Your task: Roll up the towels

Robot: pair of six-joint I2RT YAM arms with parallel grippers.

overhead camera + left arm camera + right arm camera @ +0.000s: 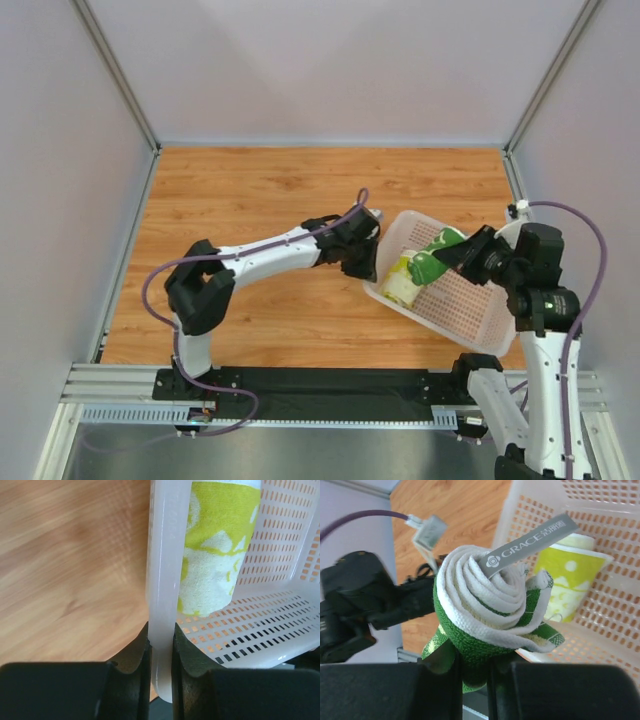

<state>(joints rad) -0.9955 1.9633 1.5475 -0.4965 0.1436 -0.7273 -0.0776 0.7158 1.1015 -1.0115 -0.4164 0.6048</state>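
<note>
I logged the left gripper [161, 645] pinching one wall of the basket [280, 605]. The right gripper [472, 667] clamped the rolled green towel [480, 605] above the basket. The rolled yellow towel [215, 545] stood inside, against the pinched wall.

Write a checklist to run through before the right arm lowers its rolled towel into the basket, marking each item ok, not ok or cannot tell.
1. Grip of the left tool on the wall of the basket: ok, one finger on each side.
2. Grip of the right tool on the green towel: ok, shut on its lower end.
3. Roll of the green towel: ok, spiral intact, outer edge flaring a little.
4. The yellow towel rolled and inside the basket: ok.
5. Bare floor in the basket beside the yellow towel: ok.
6. Height of the green towel above the rim: cannot tell.
</note>
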